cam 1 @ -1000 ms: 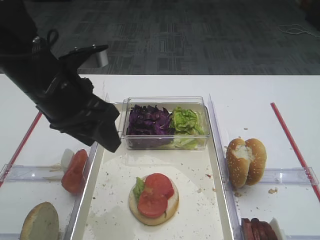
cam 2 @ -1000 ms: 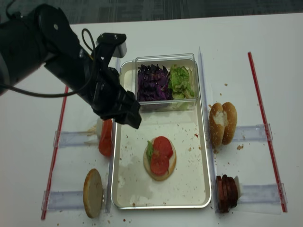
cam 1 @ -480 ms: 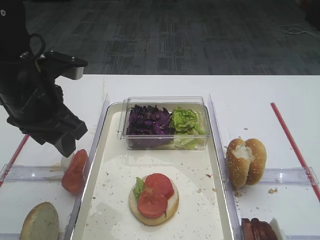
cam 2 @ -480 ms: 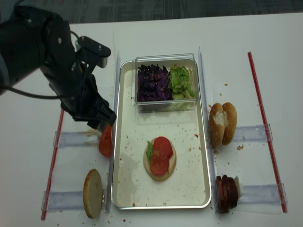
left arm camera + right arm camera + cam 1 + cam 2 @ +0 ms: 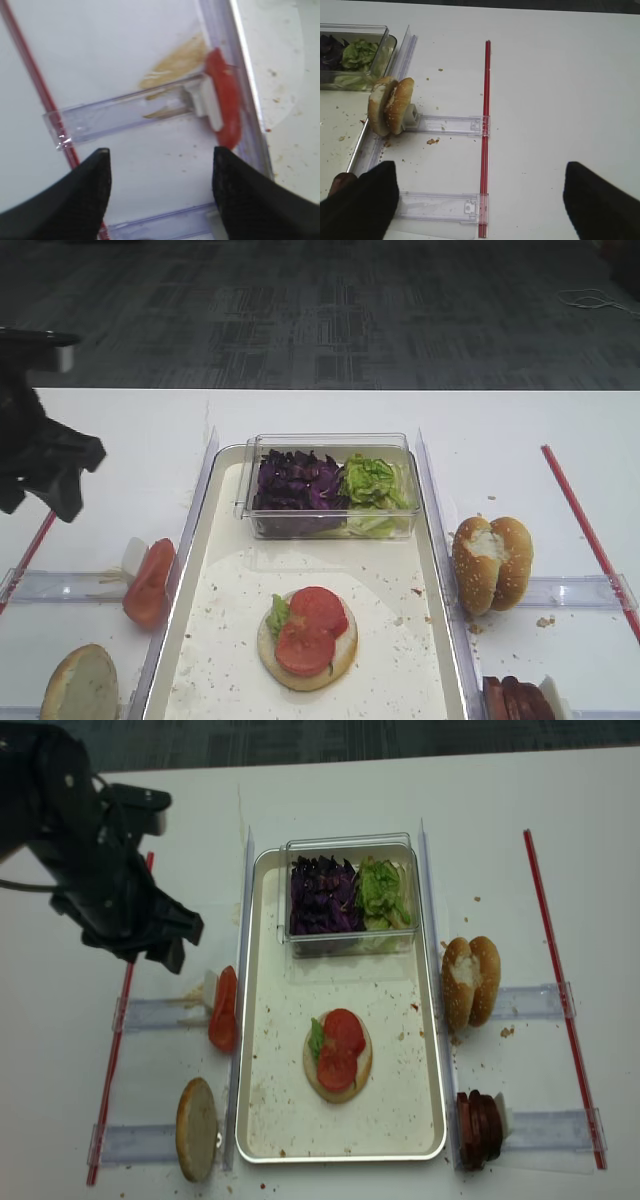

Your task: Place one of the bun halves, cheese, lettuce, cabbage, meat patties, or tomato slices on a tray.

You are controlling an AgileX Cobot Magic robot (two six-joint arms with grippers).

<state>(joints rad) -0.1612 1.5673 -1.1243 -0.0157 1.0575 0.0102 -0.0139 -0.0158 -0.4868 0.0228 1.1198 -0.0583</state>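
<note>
- Exterior high views show the white counter [image 5: 330, 790] carrying everything, with the left arm [image 5: 75, 830] over its left part, clear of the food.
- The tray [image 5: 266, 1120] lies in the middle of the counter, to the right of the left fingers [image 5: 157, 192] and to the left of the right fingers [image 5: 480, 202].
- A clear plastic box [image 5: 350, 841] sits at the tray's far end, with the cabbage [image 5: 322, 895] in its left part and the lettuce [image 5: 382, 890] in its right part.
- One of the bun halves [image 5: 338, 1068] lies flat on the tray, topped with tomato slices [image 5: 340, 1045] and a bit of green leaf.
- More bun halves: a sesame pair [image 5: 390, 105] stands on edge right of the tray, ahead and to the left of the right fingers; another [image 5: 196, 1128] stands left of the tray.
- The meat patties [image 5: 478, 1128] stand on edge at the near right of the tray.
- A lone tomato slice [image 5: 223, 97] leans against the tray's left wall, to the right of the left fingers and apart from them.
- Left fingers: part open, nothing between them.
- Right fingers: spread wide over bare counter, nothing between them.
</note>
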